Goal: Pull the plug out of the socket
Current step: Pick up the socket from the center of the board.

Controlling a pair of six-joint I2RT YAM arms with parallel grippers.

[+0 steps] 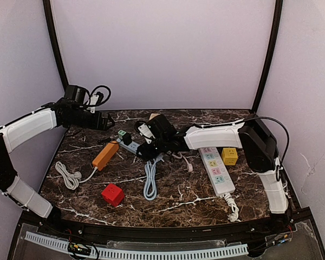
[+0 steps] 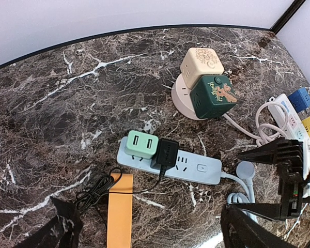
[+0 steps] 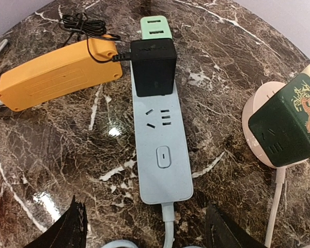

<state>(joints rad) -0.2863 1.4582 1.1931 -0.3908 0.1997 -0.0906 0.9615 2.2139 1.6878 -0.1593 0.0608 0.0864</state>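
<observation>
Upper centre of the right wrist view: black plug [image 3: 153,66] seated in pale blue strip [image 3: 162,155], touching green adapter [image 3: 156,27]. Right tool [image 3: 145,209] spread, empty, well short. It should advance, grip the strip's cable end, hold it. Left tool [image 2: 150,214], also spread, could pull the plug out.

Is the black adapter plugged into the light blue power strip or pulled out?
Plugged in. The black adapter sits flush on the light blue power strip, next to the green adapter, with no prongs showing.
</observation>
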